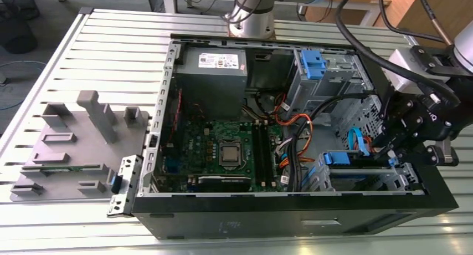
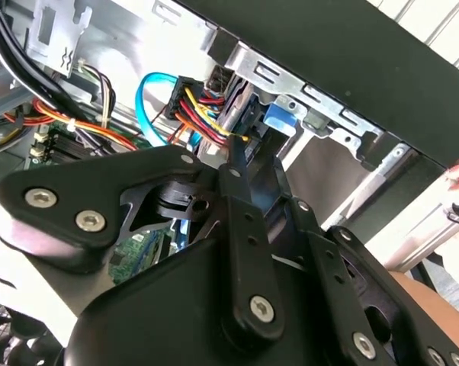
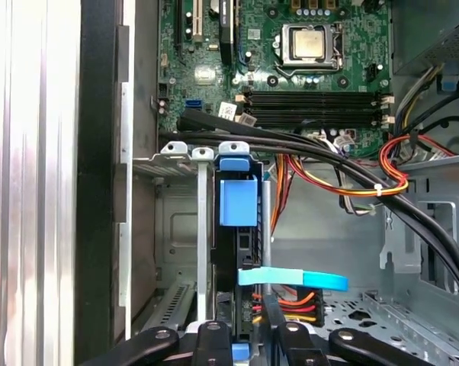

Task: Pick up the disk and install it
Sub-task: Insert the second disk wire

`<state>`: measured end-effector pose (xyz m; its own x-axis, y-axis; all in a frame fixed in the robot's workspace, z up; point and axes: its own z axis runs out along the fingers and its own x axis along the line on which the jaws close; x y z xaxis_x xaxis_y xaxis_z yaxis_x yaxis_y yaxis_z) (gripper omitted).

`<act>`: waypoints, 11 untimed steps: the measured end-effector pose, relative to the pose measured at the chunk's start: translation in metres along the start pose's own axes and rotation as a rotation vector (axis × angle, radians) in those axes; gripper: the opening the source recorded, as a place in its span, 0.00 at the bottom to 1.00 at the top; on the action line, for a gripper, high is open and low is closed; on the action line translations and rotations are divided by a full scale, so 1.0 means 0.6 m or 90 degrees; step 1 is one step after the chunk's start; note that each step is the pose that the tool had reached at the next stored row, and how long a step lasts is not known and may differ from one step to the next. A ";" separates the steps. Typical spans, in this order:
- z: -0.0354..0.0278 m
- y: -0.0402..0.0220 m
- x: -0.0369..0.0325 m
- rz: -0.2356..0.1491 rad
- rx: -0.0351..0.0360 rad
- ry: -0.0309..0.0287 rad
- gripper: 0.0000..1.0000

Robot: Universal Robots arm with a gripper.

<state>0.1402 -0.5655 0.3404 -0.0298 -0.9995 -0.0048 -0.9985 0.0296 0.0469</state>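
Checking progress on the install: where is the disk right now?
The disk stands on edge in the drive bay at the case's front corner, on the exterior view's right, beside the blue cable, with the claw at its end.

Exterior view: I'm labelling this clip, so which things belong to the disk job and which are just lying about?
Belongs to the job:
disk, on edge in the drive bay
pincer, at the disk's end

Just lying about:
grey fixture
power supply
motherboard
tall cage
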 end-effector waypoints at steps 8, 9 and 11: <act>-0.021 0.001 0.000 0.000 0.0000 -0.0002 0.29; -0.021 0.001 0.000 0.000 0.0000 -0.0002 0.29; -0.020 0.003 0.000 0.000 0.0005 -0.0004 0.29</act>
<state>0.1393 -0.5654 0.3528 -0.0298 -0.9995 -0.0055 -0.9985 0.0295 0.0461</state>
